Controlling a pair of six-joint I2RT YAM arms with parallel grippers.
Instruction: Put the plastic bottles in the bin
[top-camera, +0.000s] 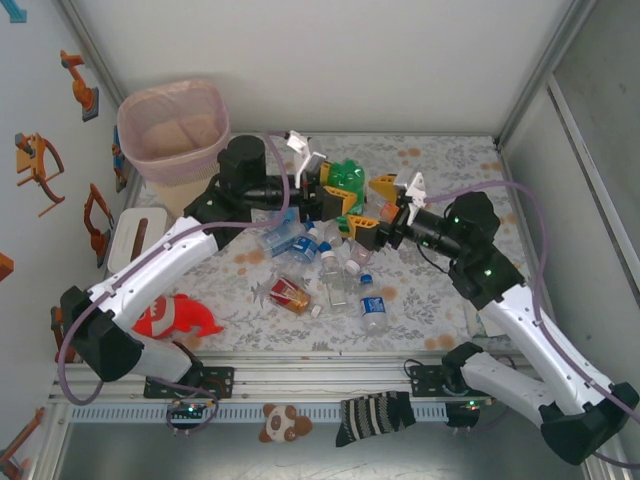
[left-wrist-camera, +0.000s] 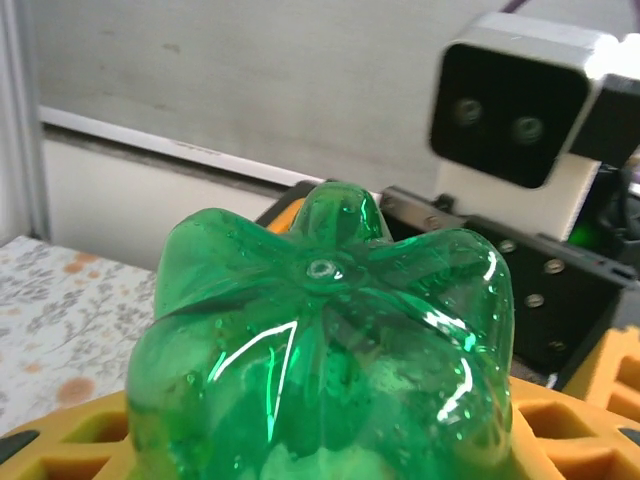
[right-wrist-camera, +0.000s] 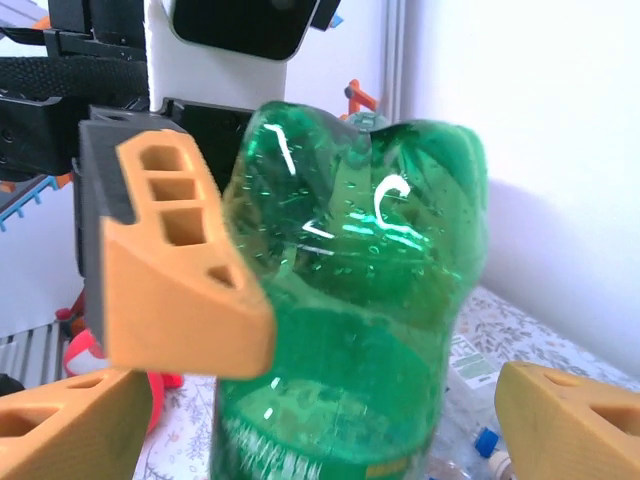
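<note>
**Green bottle gripped by left end effector; right end effector open**

The green bottle (left-wrist-camera: 320, 330) is clamped in the left end effector (top-camera: 338, 190), held clear of the table (top-camera: 440, 170) (its star-shaped base is turned toward the left wrist camera). The right end effector (top-camera: 372, 205) is spread open around the same bottle, with a gap left on either side. The bin (top-camera: 180, 165) is placed well to the left of the left end effector. The other plastic bottles (top-camera: 330, 270) are scattered on the table below both end effectors.
</note>
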